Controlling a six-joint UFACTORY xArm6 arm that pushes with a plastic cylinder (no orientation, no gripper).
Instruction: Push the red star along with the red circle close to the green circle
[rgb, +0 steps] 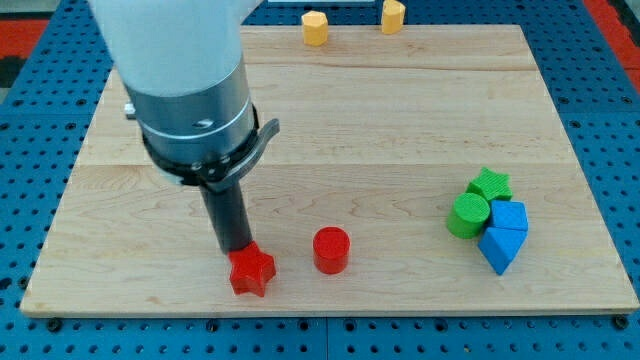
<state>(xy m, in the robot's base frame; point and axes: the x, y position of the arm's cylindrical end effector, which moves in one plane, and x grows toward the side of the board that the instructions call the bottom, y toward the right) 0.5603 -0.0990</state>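
A robot arm's dark rod stands on a pale wooden table (330, 120), its tip (238, 250) set right against the upper left edge of the red star (251, 271), near the view's bottom edge. The tool is a plain rod with no jaws to spread or press together, and it pinches nothing; its lower end simply meets the star's top side.

The red circle (331, 250) sits just to the view's right of the red star, with a narrow strip of bare wood between the two. Both lie in the lower middle of the table.

The green circle (467, 216) rests well apart from them, toward the view's right. It is packed in a tight cluster: a green star (490, 184) touches it from above and to the right, a blue block (511, 216) with a slanted corner sits just beside it on the right, and a blue triangle (499, 248) lies below, touching the blue block.

Two yellow blocks wait at the view's top edge, one (315, 27) left of the other (393, 15), near each other and apart from everything else. Their exact shapes are hard to make out.

The arm's grey and white body fills the upper left of the view, above the rod.
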